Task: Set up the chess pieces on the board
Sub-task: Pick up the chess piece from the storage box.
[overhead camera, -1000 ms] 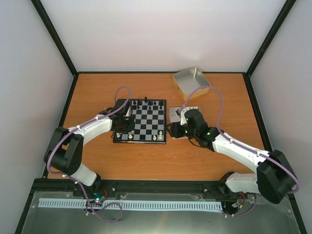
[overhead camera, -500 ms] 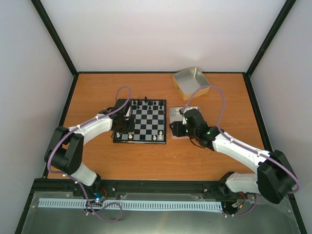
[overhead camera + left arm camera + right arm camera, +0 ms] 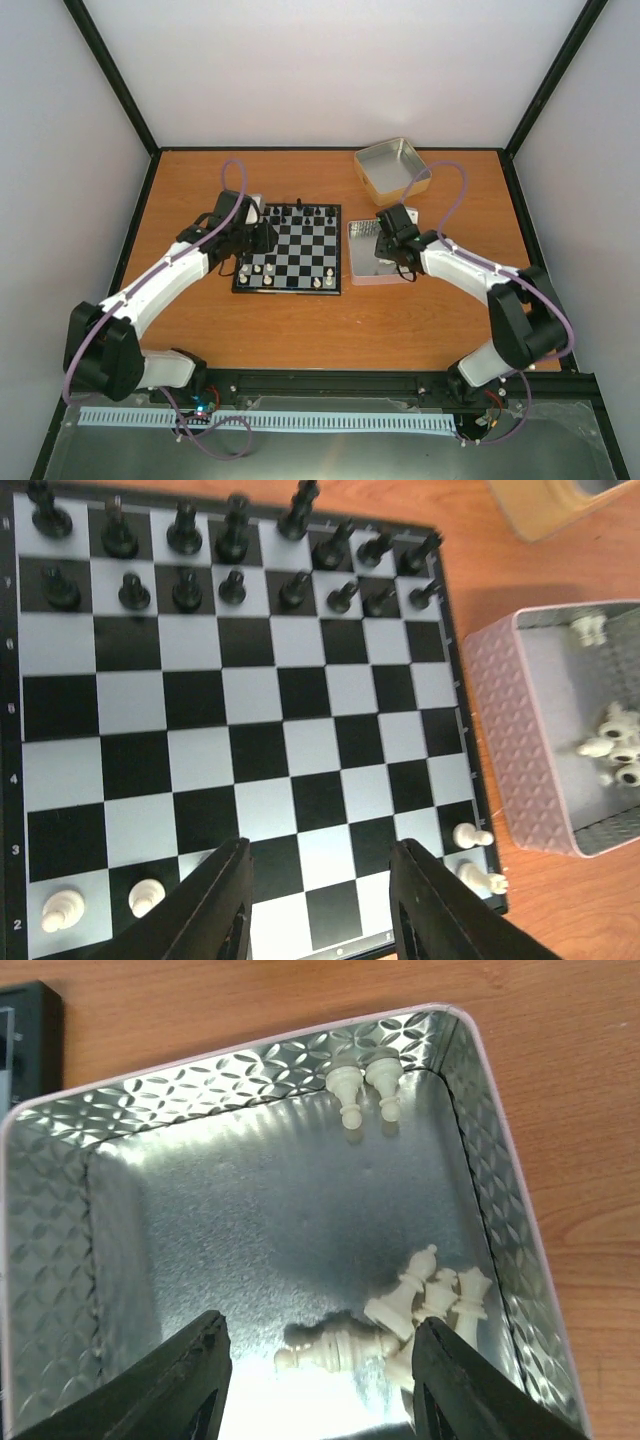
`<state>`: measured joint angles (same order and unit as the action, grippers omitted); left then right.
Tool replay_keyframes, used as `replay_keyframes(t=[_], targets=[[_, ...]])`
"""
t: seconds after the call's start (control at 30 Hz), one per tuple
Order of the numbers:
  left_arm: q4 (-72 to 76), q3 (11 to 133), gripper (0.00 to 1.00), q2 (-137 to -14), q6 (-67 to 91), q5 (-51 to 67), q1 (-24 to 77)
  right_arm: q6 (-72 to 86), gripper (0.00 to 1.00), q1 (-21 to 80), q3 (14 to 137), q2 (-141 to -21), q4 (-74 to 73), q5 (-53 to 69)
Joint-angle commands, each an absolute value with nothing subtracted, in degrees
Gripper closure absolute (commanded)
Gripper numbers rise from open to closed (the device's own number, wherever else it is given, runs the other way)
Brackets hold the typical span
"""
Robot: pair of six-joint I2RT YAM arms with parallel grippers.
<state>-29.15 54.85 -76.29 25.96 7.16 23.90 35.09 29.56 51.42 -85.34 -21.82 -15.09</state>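
Left gripper (image 3: 322, 905) has let go on the board (image 3: 260, 750), right gripper (image 3: 320, 1385) is over the tin (image 3: 250, 1070)
My left hand has just released and drawn up off the board's near-left corner; its jaws stand apart with nothing between them, so I judge that placement done. My right hand has swung in above the tin just right of the board and is narrowing, jaws still apart and empty, over a cream piece lying on its side, which I take for the next pick. The chess pieces (image 3: 425, 1295) are split: some lie heaped against the tin's right wall, with two more by its far wall, while several already stand on the board's near rows, at least four at the left (image 3: 60, 910) and three at the right. The black pieces (image 3: 185, 530) fill the two far rows, so part of the white side is left to set
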Motion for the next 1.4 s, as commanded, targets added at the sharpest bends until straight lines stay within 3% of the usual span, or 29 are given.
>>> replay_keyframes(t=[0.0, 0.47, 0.93, 1.37], targets=[[-25.5, 53.9, 0.60, -72.2, 24.3, 8.7, 24.2, 32.1, 0.51, 28.3, 55.7, -90.5, -21.6, -17.8], [-23.9, 51.8, 0.60, -71.6, 25.4, 12.0, 24.2, 25.7, 0.75, 23.2, 62.7, -103.2, -15.5, -13.3], [-23.8, 52.4, 0.60, -72.7, 25.7, 12.4, 24.2, 25.0, 0.76, 21.4, 66.4, -109.6, -15.6, -12.7], [-23.6, 52.8, 0.60, -72.8, 25.8, 12.5, 24.2, 22.9, 0.89, 20.9, 66.4, -110.7, -14.1, -12.4]])
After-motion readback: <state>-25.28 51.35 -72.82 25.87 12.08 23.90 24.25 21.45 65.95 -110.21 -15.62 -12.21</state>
